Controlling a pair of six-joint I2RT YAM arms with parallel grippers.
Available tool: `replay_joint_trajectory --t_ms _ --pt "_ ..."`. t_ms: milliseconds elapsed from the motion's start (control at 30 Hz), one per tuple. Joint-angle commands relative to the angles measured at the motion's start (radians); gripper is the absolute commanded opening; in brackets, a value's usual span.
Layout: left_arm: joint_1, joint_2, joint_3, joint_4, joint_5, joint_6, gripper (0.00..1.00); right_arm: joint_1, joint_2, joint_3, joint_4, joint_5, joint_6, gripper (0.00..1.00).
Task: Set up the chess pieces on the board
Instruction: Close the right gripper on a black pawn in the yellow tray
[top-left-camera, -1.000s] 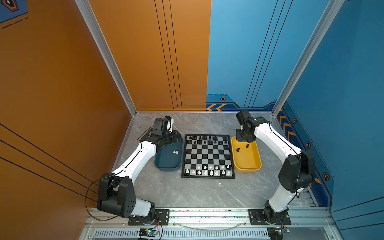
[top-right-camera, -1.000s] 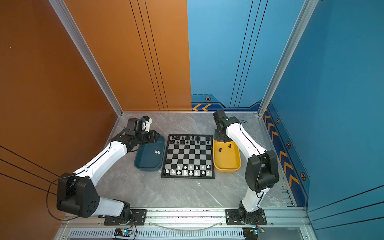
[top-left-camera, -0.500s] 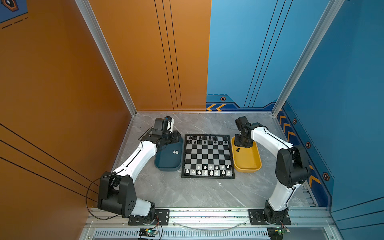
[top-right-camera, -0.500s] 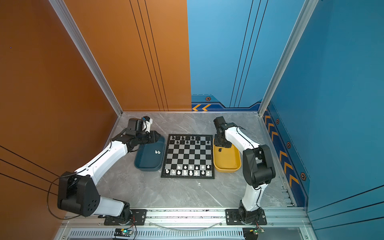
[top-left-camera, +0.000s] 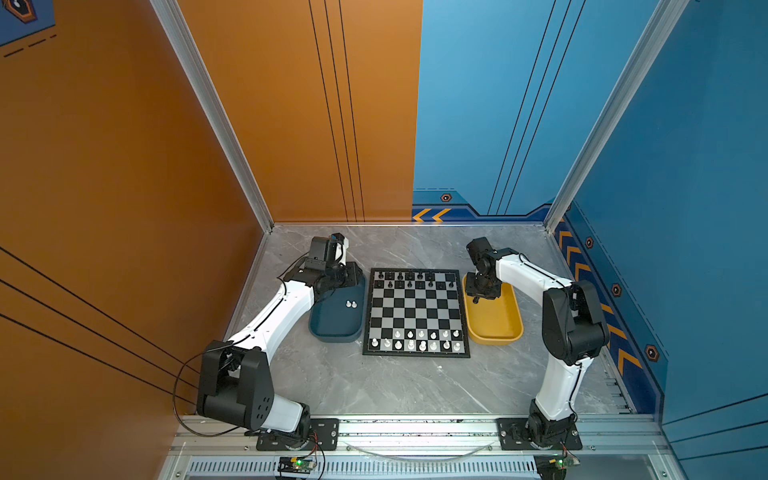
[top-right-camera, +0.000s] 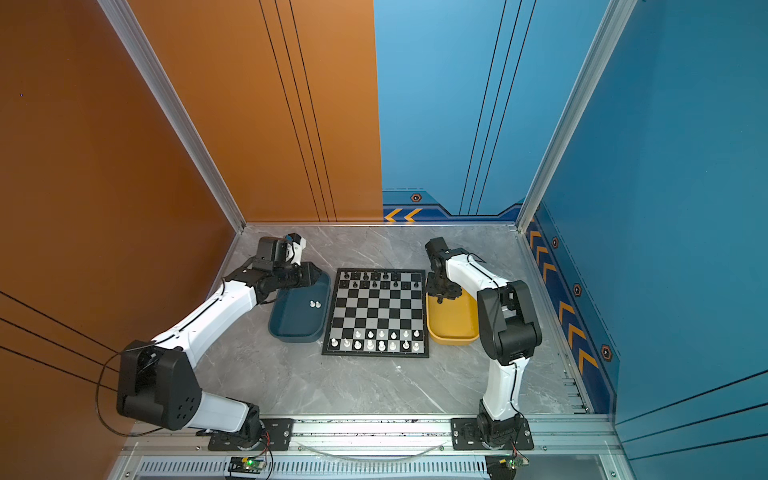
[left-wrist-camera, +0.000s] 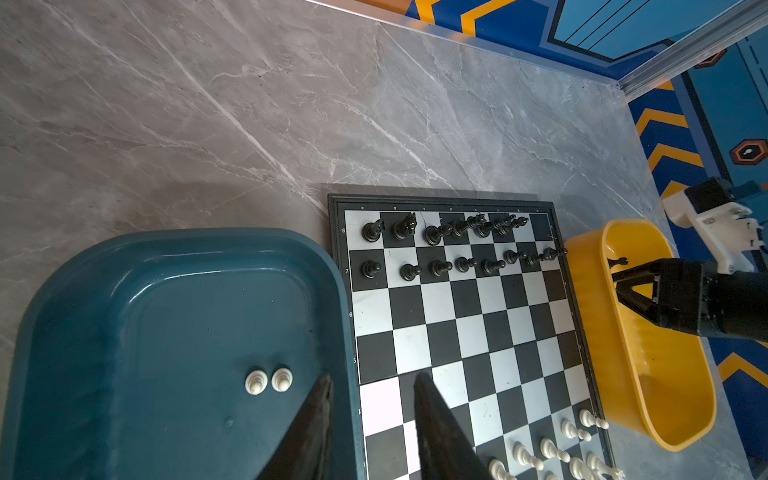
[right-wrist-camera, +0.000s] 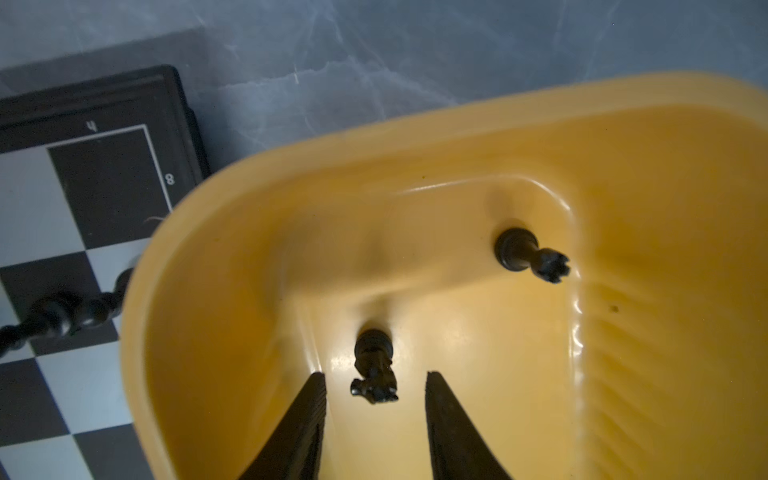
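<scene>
The board (top-left-camera: 415, 312) lies flat in the middle of the grey counter (top-left-camera: 374, 386), with a dark blue tray (top-left-camera: 334, 328) just beside its left edge and a yellow tray (top-left-camera: 494, 326) just beside its right edge. Most of the chess pieces are on the board. The black pieces (top-left-camera: 409, 280) line its two far rows, though the far corner square next to the yellow tray is bare. The white pieces (top-left-camera: 422, 340) stand on its two near rows, and the inner of those rows is bare on the two squares closest to the blue tray. Two white pawns (top-left-camera: 351, 304) stand side by side, almost touching, in the blue tray, level with the board's far half. A black knight (right-wrist-camera: 374, 370) and a black rook (right-wrist-camera: 530, 255) stand on their bases, apart from each other, in the end of the yellow tray by the board's far right corner. The right fingers (right-wrist-camera: 449, 436) hang over that end of the yellow tray, partly spread, with the knight's head between them. A gap shows on each side of it, so they have hold of nothing. The left fingers (left-wrist-camera: 436, 432) are held over the far end of the blue tray, near the board's far left corner, partly apart with nothing between them. In the left wrist view one lines up with the blue tray's rim and its partner with the board's outer squares.
</scene>
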Motion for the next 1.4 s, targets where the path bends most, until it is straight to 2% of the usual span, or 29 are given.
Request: replay_joint_trajectory --t_ms 0,1367 --pt "-0.005 0.012 0.01 0.011 0.021 0.003 0.35 -0.005 0.022 0.002 0.009 -0.012 0.024 0.4" --pt "-0.005 0.018 0.012 0.008 0.025 0.005 0.35 0.007 0.061 0.01 -0.001 -0.028 0.019 0.23"
